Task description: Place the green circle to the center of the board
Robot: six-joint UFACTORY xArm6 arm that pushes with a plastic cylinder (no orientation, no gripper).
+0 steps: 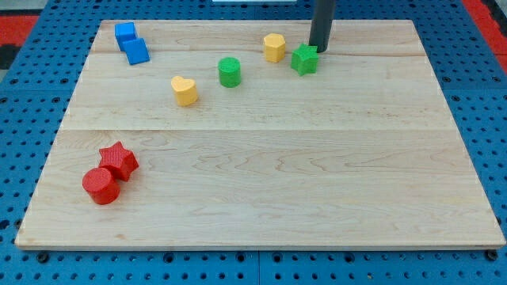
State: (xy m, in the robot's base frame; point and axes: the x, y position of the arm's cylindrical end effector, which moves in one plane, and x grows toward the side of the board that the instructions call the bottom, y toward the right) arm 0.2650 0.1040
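The green circle [230,71] stands on the wooden board [261,198] in the upper middle, left of the green star [304,59]. My tip [318,50] is at the view's top, touching or just behind the green star's upper right side, about a hand's width to the right of the green circle. The rod rises out of the view's top.
A yellow hexagon [274,47] sits between the green circle and the green star. A yellow heart [184,90] lies left of the circle. Two blue blocks [131,43] sit at the top left. A red star [119,161] and a red circle [101,186] sit at the lower left.
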